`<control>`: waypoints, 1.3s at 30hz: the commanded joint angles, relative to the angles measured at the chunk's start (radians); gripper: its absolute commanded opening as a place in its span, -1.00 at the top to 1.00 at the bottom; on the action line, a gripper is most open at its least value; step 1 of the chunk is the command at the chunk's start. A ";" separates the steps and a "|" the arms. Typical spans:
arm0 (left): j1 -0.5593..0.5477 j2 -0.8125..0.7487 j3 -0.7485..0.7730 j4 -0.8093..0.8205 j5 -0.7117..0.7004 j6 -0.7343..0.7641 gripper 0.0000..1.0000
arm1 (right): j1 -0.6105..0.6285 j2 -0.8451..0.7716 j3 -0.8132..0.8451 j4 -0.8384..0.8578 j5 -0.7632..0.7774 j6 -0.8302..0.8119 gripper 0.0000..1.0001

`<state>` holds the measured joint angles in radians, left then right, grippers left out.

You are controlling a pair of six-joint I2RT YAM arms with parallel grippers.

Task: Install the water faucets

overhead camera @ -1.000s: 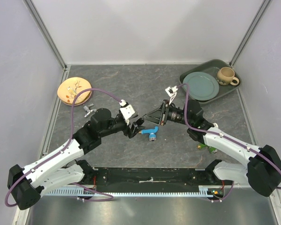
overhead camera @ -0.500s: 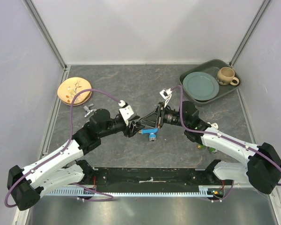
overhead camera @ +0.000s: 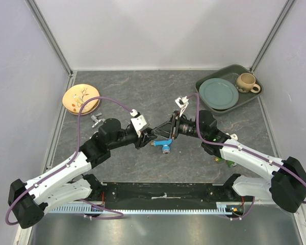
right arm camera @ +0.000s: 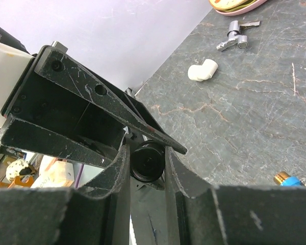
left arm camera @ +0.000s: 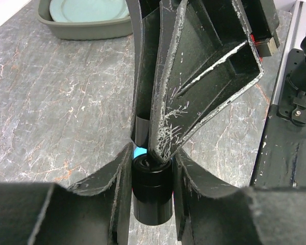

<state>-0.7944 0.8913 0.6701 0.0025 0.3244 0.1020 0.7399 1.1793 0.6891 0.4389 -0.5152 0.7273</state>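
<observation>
Okay so near the middle of the table [overhead camera: 143,97] my left gripper [left arm camera: 153,155] and right gripper [right arm camera: 146,153] are both clamped on a black cylindrical piece, looks like a handoff, so next one has to let go without dropping it.

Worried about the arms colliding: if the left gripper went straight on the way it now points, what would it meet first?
The right gripper, almost at once: its black fingers stand directly ahead, over the black cylindrical piece that the left gripper clamps.
</observation>
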 commanded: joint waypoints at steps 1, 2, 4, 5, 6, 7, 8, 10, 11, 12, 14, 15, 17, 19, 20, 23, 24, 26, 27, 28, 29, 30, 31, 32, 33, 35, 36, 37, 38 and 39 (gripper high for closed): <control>-0.003 0.008 0.017 0.017 0.021 0.001 0.87 | 0.007 -0.035 0.044 0.037 0.014 -0.014 1.00; -0.003 0.006 0.017 0.019 0.018 0.001 0.97 | 0.006 -0.038 0.044 0.035 0.017 -0.017 0.92; -0.003 -0.003 0.020 0.013 0.001 -0.002 0.97 | 0.006 -0.043 0.044 0.011 0.037 -0.029 0.45; -0.003 -0.006 0.020 0.013 -0.013 -0.005 0.97 | 0.007 -0.052 0.047 -0.005 0.052 -0.037 0.26; -0.003 -0.017 0.022 0.011 -0.034 -0.005 0.97 | 0.006 -0.056 0.050 -0.031 0.091 -0.070 0.09; -0.003 -0.018 0.022 0.008 -0.101 -0.010 0.96 | 0.006 -0.063 0.055 -0.098 0.121 -0.087 -0.15; -0.003 -0.022 0.023 0.004 -0.148 -0.018 0.97 | 0.006 -0.073 0.065 -0.133 0.148 -0.107 -0.25; -0.002 -0.019 0.037 -0.030 -0.335 -0.050 0.97 | 0.006 -0.087 0.084 -0.245 0.241 -0.165 -0.45; -0.002 -0.015 0.046 -0.042 -0.413 -0.057 0.97 | 0.006 -0.087 0.089 -0.281 0.268 -0.183 -0.49; 0.000 -0.012 0.051 -0.055 -0.473 -0.064 0.96 | 0.006 -0.087 0.090 -0.336 0.299 -0.196 -0.53; 0.004 -0.017 0.063 -0.076 -0.591 -0.076 0.97 | 0.007 -0.075 0.095 -0.382 0.366 -0.233 -0.66; 0.006 -0.023 0.062 -0.078 -0.614 -0.079 0.97 | 0.007 -0.066 0.095 -0.414 0.379 -0.242 -0.69; 0.014 -0.049 0.053 -0.064 -0.617 -0.082 0.96 | 0.009 -0.023 0.089 -0.437 0.414 -0.256 -0.77; 0.015 -0.063 0.048 -0.055 -0.627 -0.084 0.97 | 0.018 0.034 0.084 -0.473 0.446 -0.264 -0.84; 0.015 -0.069 0.046 -0.055 -0.634 -0.082 0.97 | 0.022 0.054 0.082 -0.482 0.473 -0.266 -0.86; 0.015 -0.072 0.045 -0.058 -0.662 -0.079 0.97 | 0.053 0.146 0.101 -0.522 0.509 -0.273 -0.96; 0.015 -0.072 0.045 -0.061 -0.670 -0.079 0.97 | 0.062 0.190 0.116 -0.545 0.512 -0.275 -0.96; 0.017 -0.071 0.046 -0.061 -0.671 -0.079 0.96 | 0.104 0.232 0.135 -0.566 0.582 -0.284 -0.96; 0.015 -0.071 0.045 -0.062 -0.673 -0.079 0.97 | 0.119 0.250 0.145 -0.589 0.604 -0.287 -0.96; 0.015 -0.071 0.046 -0.061 -0.673 -0.081 0.96 | 0.134 0.290 0.168 -0.604 0.633 -0.287 -0.96; 0.015 -0.071 0.046 -0.062 -0.673 -0.079 0.97 | 0.163 0.308 0.179 -0.620 0.659 -0.289 -0.96; 0.017 -0.068 0.045 -0.062 -0.676 -0.081 0.97 | 0.176 0.344 0.190 -0.653 0.705 -0.289 -0.96; 0.017 -0.068 0.046 -0.062 -0.677 -0.078 0.96 | 0.187 0.358 0.211 -0.669 0.724 -0.292 -0.96; 0.015 -0.068 0.045 -0.062 -0.679 -0.076 0.97 | 0.202 0.371 0.219 -0.684 0.739 -0.292 -0.96; 0.017 -0.069 0.043 -0.062 -0.683 -0.076 0.96 | 0.204 0.391 0.224 -0.713 0.773 -0.287 -0.96; 0.017 -0.068 0.043 -0.062 -0.686 -0.073 0.97 | 0.204 0.399 0.222 -0.739 0.817 -0.286 -0.96; 0.015 -0.068 0.043 -0.062 -0.686 -0.074 0.96 | 0.204 0.396 0.217 -0.765 0.877 -0.284 -0.96; 0.015 -0.066 0.043 -0.061 -0.686 -0.073 0.97 | 0.205 0.392 0.214 -0.785 0.923 -0.287 -0.96; 0.015 -0.068 0.045 -0.062 -0.683 -0.074 0.97 | 0.202 0.388 0.213 -0.824 0.966 -0.293 -0.96; 0.017 -0.066 0.045 -0.062 -0.683 -0.076 0.97 | 0.200 0.378 0.210 -0.842 1.003 -0.301 -0.96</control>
<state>-0.7803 0.8291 0.6815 -0.0898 -0.3355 0.0517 0.9459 1.5738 0.8772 -0.2863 0.2687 0.4477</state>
